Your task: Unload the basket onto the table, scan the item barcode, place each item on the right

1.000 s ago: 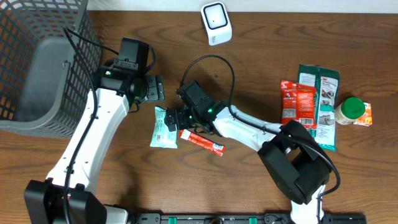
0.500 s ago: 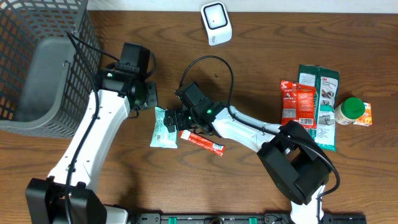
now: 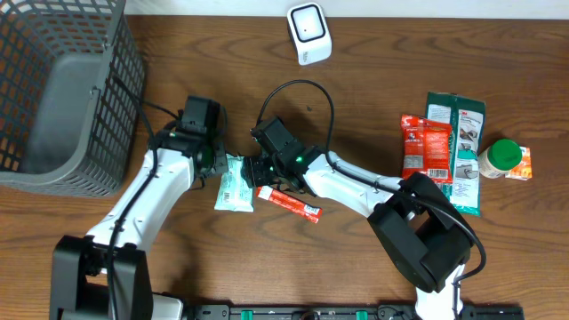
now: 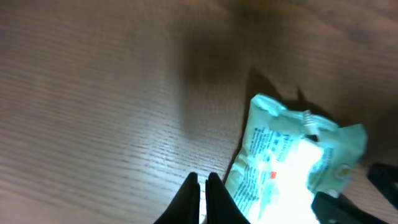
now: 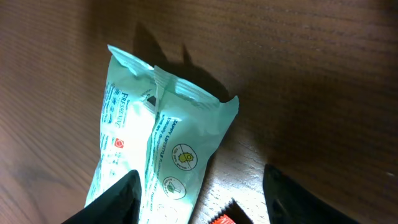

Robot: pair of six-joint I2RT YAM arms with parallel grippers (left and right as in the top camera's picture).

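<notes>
**Film, wood and plastic**

The counter (image 3: 373, 98) is brown wood, its grain plain to see, with a dull sheen. On it the mint packet (image 5: 158, 155) is glossy plastic film, crinkled at its sealed end. Just right of the packet a red sachet (image 3: 289, 204) shines likewise. Well left of the packet, the basket (image 3: 27, 53) is grey plastic lattice. My right pincer (image 5: 200, 186) has black matt fingers (image 5: 115, 199).

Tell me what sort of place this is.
Likely a mock checkout station: a white barcode scanner on a wooden table, a grey plastic basket, and a sealed teal pouch.
</notes>
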